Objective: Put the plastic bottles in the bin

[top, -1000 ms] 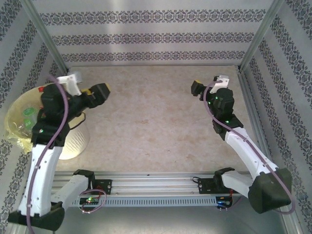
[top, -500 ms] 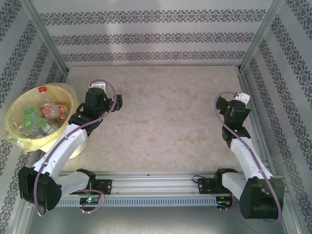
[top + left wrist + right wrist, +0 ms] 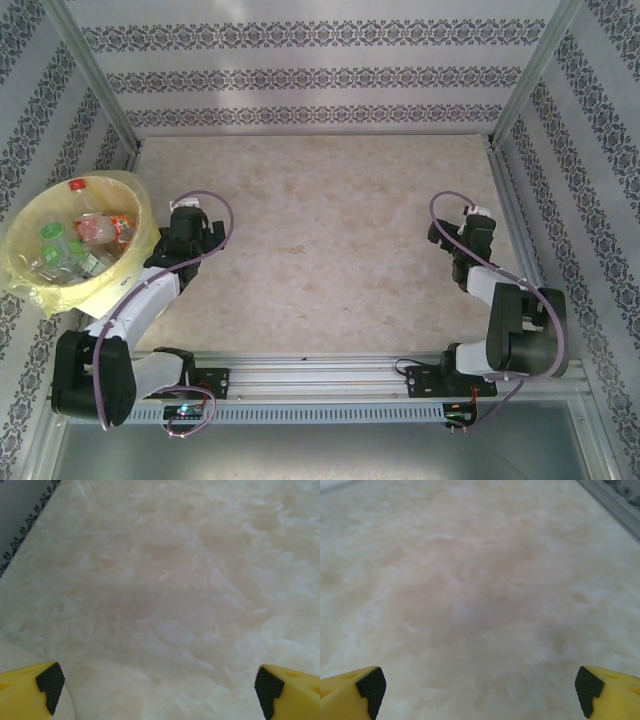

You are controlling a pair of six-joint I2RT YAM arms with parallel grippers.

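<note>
**Stock check: both arms folded, bottles in the bin**

Item 1, bottles (image 3: 72, 245). Every one I can see lies heaped inside the bin (image 3: 143, 222). Red, green and white caps show among them. I judge the job done or nearly done.

Item 2, bin. It sits at the left edge of the table (image 3: 320, 200), lined with a pale yellow bag (image 3: 25, 285) that droops loosely over the rim.

Item 3, hazards.
- My left arm lies just beside the bin. A careless swing of that elbow or forearm could shove the bin toward the edge or tip it.
- The purple cable (image 3: 215, 205) loops off my left wrist. It could snag the slack bag and drag it.
- One red-capped bottle (image 3: 78, 190) stands high at the far rim. A jolt to the bin could send it out, I think.
- My right arm is tucked near the side rail (image 3: 515, 230), and a wide turn there could clip it.

Item 4, left gripper (image 3: 159, 682). Its yellow fingers are spread wide with black pads at the frame corners. There is only bare tabletop between them, and nothing is held.

Item 5, right gripper (image 3: 480, 685). It is also spread wide, over bare tabletop, and holds nothing.

Item 6, pose. Both arms are folded back on themselves toward their bases, with the wrists low and the grippers aimed out across the table, well apart from each other.
</note>
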